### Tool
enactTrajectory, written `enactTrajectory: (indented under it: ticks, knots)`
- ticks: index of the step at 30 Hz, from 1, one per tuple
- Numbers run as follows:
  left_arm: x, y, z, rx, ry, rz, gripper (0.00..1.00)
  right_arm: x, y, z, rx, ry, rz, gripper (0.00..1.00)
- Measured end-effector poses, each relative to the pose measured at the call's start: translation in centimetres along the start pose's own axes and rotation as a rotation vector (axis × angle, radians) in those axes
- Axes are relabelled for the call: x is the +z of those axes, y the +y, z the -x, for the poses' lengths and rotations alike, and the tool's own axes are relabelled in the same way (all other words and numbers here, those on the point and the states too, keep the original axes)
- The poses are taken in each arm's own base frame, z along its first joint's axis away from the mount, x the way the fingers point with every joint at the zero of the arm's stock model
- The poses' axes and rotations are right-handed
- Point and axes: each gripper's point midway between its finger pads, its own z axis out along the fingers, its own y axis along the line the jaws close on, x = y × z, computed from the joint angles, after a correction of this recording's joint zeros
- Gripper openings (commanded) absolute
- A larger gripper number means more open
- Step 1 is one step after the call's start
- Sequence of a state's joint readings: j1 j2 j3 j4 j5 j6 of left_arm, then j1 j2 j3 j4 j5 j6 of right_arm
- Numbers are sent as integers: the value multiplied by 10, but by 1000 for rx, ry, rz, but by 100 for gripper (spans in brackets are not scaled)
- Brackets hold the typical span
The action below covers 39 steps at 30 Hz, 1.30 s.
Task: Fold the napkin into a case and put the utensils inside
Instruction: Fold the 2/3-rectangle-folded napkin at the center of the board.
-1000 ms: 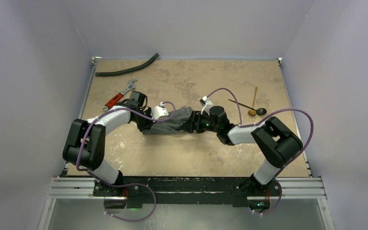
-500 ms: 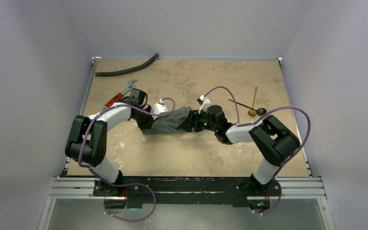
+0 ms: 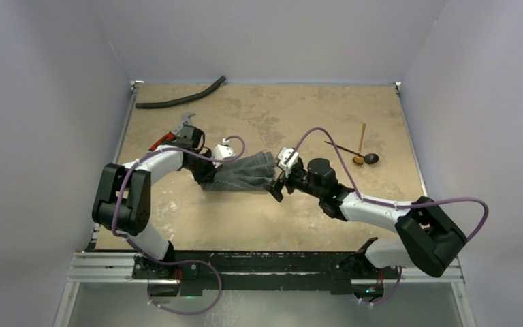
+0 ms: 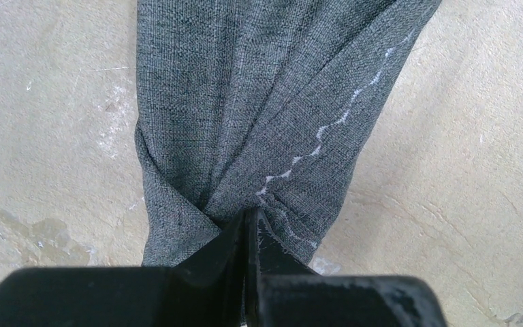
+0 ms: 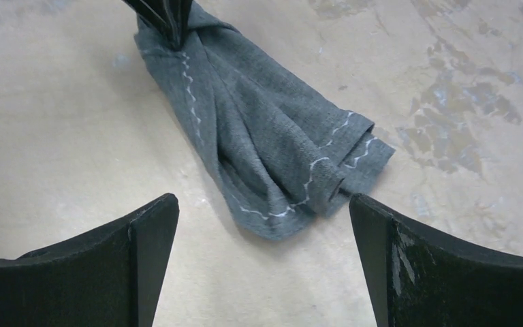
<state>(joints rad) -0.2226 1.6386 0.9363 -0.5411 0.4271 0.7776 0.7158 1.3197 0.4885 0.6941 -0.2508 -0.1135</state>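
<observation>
Lying near the far left corner of the mottled tan table (image 3: 279, 225), a long black rubber hose (image 3: 180, 95) curves gently toward the back edge. Just in front of it sits a red-handled metal wrench (image 3: 170, 136), close beside the left arm's wrist.

The left fingers (image 4: 231, 245) are pressed fully together on the left end of the grey woven cloth napkin (image 3: 245, 174) with pale wavy stitching. In the left wrist view the fabric gathers into tight pleats right at the fingertips and widens away from them over the table. The napkin lies bunched near the middle of the table, narrow at the pinched end and fanning out toward the right.

The right fingers (image 5: 151, 238) are spread wide and grip nothing. In the right wrist view the napkin's free, folded-over end (image 5: 293, 177) lies on the table between the two fingers, apart from both, with bare table on either side. The left fingers' clamp shows at the far end of the cloth.

Farther right, well apart from the napkin and both pairs of fingers, rest a thin black spoon (image 3: 371, 158) with a rounded bowl and a slim gold utensil (image 3: 361, 142). Their lower ends lie just beside each other, while their handles angle apart. Whether they touch, I cannot tell.
</observation>
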Motion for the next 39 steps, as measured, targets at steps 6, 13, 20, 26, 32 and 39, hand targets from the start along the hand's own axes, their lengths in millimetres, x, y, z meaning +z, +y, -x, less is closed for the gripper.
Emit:
enactTrajectory:
  ticks: [6,13,20,26,32,39]
  knots:
    - [-2,3,-2,-14,-11,0,0,13,-12,5,-250,99,35,99]
    - [-3,4,-4,-23,-17,1,0,32,-12,-13,-541,200,147,99]
    - [-3,4,-4,-22,-19,3,0,49,15,-53,-605,263,298,99]
    - [-3,5,-4,-15,-21,6,0,60,31,-63,-624,263,363,99]
    - [-3,5,-4,-13,-21,6,0,72,18,-61,-669,257,299,99]
    - [-3,4,-4,-13,-21,6,0,78,6,-45,-722,219,229,66]
